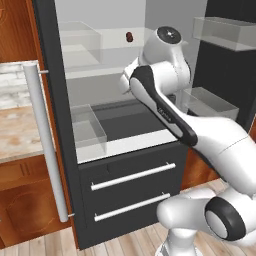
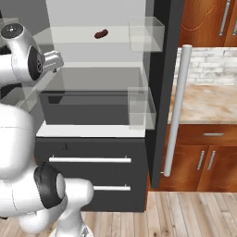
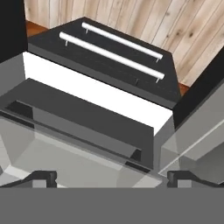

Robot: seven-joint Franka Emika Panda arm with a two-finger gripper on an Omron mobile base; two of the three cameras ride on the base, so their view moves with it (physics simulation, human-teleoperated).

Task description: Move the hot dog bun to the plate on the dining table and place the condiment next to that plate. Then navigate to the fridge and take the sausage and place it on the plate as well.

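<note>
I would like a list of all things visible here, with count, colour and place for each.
fridge: one, dark grey-black, doors open, white inside.
sausage: one, dark reddish-brown, on an upper fridge shelf.
door bins: several, clear, on the open doors.
bar handles: two, silver, on the lower drawers; long ones on the doors.
counter: beige stone, beside the fridge.
floor: light wood.
gripper: one, dark tips, open, holding nothing, over the lower shelf.

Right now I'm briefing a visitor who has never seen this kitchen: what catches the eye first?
The fridge stands wide open, its pale shelves bright against the dark body. A lone small dark sausage lies on an upper shelf. The white arm reaches into the fridge, and its gripper is open, looking down past the shelves to the drawer handles below.
</note>
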